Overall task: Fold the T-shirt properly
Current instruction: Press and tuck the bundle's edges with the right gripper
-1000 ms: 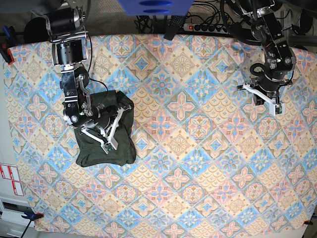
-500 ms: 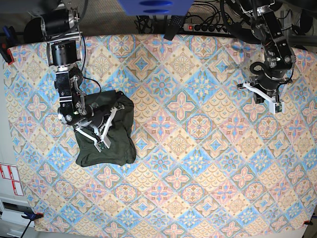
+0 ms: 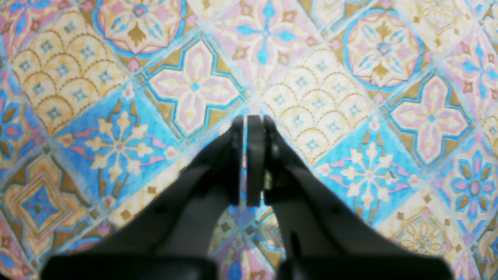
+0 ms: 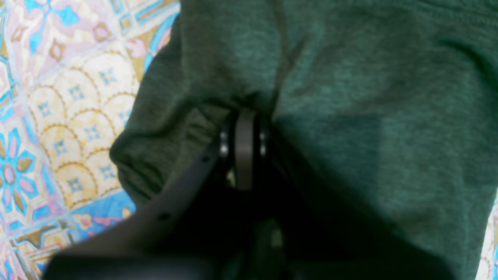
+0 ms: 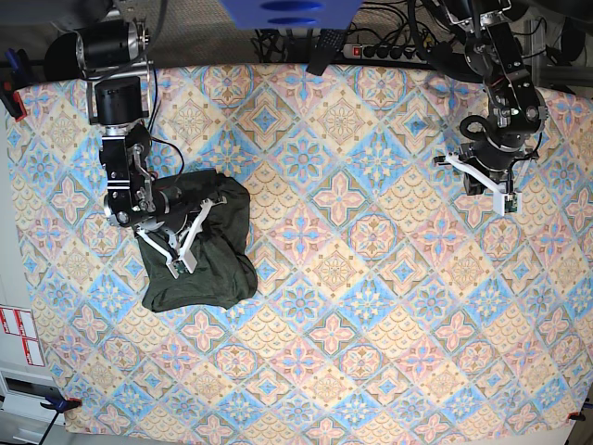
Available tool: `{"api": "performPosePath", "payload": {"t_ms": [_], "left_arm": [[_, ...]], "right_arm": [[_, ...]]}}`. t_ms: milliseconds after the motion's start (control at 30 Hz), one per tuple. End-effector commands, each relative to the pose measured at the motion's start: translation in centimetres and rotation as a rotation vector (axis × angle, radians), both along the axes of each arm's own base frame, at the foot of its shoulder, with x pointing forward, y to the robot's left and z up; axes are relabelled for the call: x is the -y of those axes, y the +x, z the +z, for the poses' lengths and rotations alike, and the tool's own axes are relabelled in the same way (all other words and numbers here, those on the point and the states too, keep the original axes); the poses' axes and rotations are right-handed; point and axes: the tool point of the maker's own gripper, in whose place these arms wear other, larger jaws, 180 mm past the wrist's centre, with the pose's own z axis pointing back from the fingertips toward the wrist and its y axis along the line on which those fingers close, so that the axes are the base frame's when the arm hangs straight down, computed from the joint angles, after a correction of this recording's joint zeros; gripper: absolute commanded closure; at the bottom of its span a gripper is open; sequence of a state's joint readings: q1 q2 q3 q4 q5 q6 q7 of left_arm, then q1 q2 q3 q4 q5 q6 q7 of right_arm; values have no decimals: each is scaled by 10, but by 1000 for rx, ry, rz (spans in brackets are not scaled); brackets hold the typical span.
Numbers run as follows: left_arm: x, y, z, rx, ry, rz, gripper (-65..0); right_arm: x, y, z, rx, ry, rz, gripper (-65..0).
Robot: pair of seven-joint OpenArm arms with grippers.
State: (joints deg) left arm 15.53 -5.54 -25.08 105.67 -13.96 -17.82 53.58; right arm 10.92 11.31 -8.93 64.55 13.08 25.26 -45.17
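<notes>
- The T-shirt [image 5: 199, 246] lies bunched in a rough, thick square on the patterned tablecloth [image 5: 352, 306], near the cloth's left edge in the base view and about midway between its far and near edges
- The right gripper [image 4: 244, 116] sits over the shirt's middle, a little toward its upper right, its jaws pressed together; in the wrist view the fabric puckers into folds right at the tips, but whether any cloth is caught between them cannot be told
- A rounded fold of the shirt meets bare cloth just left of that gripper in the wrist view
- The left gripper [image 3: 251, 120] hangs over bare tablecloth toward the far right corner, well apart from the shirt, jaws pressed together with nothing between them
</notes>
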Motion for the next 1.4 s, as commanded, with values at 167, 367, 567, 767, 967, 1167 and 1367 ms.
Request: {"api": "performPosePath", "payload": {"t_ms": [167,367,567,767,967,1167,1367], "left_arm": [[-3,7,11,44,14,1,0],[-3,6,11,43,14,1,0],[-3,6,11,43,14,1,0],[-3,8,12,46,14,1,0],[-3,8,12,47,14,1,0],[-3,8,12,49,14,1,0],[1,5,17,66,-19,-6,0]], "right_arm": [[1,5,5,9,-13,5,0],[-4,16,23,69,-10,20,0],[-13,16,24,67,7,23,0],[-27,13,21,60,30,31,0],[-59,7,19,52,40,113,0],[-62,6,22,61,46,116,0],[-57,21,77,223,27,134,0]]}}
